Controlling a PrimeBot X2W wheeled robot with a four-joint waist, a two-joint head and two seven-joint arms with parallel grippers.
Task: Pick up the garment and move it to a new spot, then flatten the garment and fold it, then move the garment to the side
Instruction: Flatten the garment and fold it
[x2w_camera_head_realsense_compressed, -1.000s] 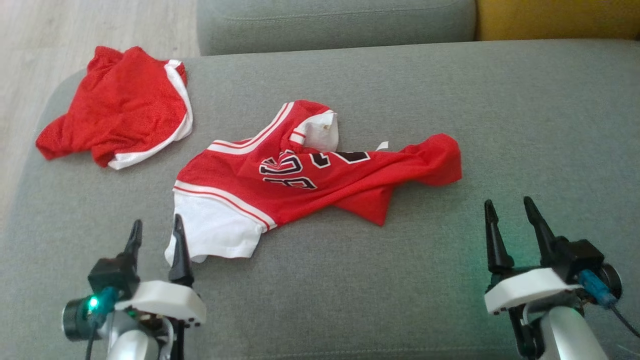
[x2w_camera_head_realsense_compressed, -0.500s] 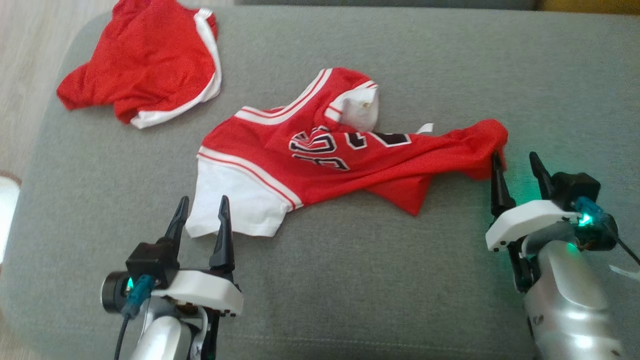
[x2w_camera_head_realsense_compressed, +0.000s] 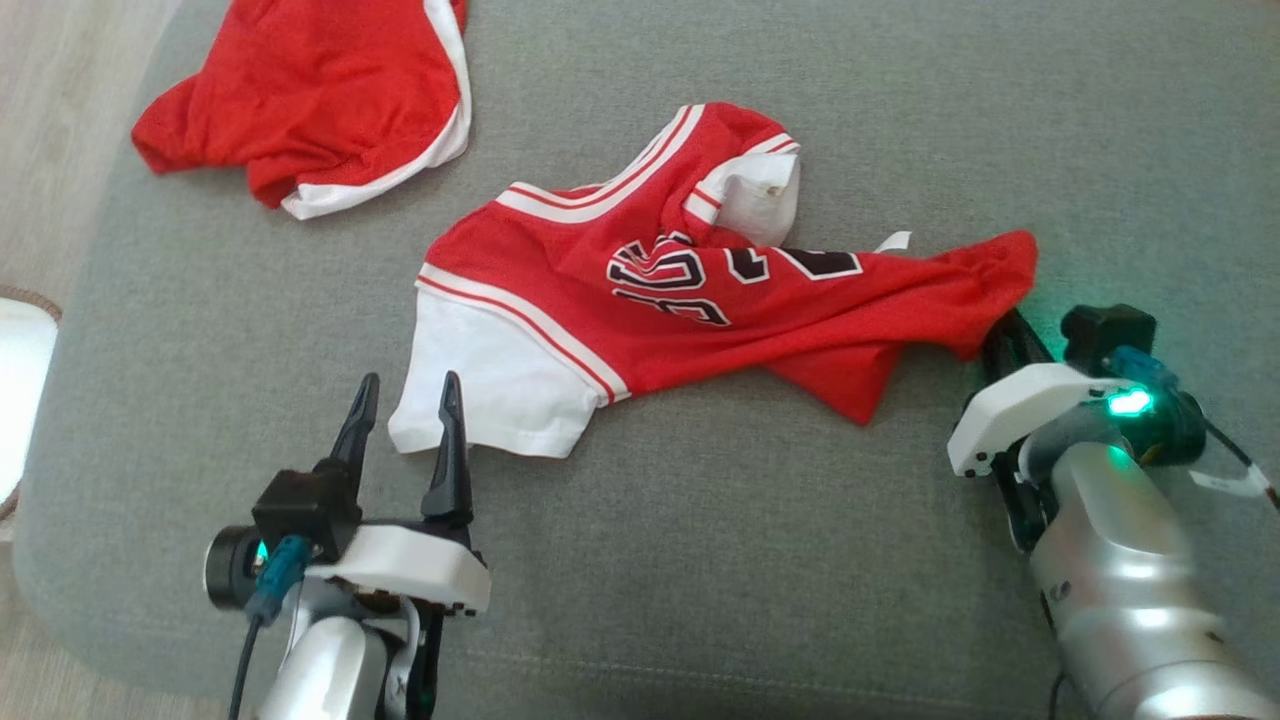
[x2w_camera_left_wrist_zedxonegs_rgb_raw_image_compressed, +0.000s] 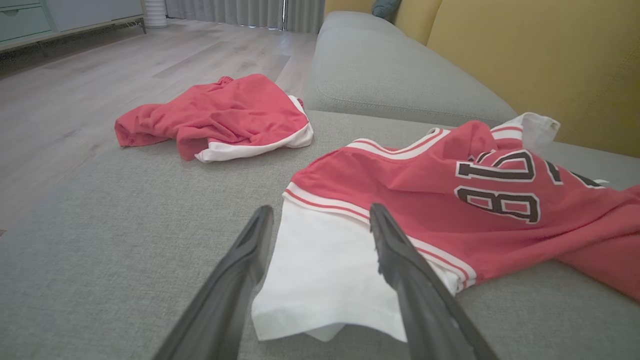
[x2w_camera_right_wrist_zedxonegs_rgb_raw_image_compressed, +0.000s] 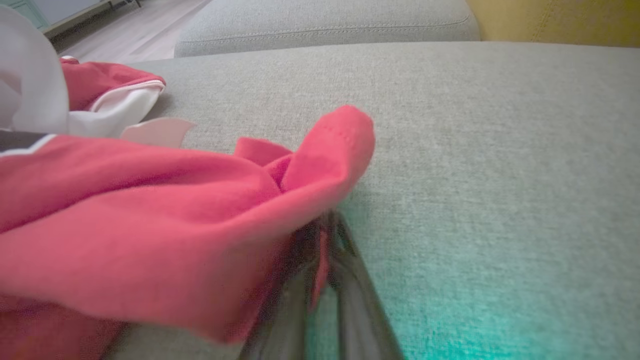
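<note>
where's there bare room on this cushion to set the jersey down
Bare grey cushion lies along the near edge, between the left gripper and right gripper, below the jersey. Also bare: the far right, beyond the jersey's red end. Crowded: the middle under the jersey and the far left corner with the red shorts; only a narrow gap between them.

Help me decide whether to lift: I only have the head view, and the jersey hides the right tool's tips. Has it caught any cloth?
Observer: Yes. The right wrist view shows a strip of the red jersey pinched between the fingers of the right tool.
Operator: And the left tool?
Observer: In the left wrist view the left tool is open. The near edge of the white panel lies between its fingers, not gripped.
</note>
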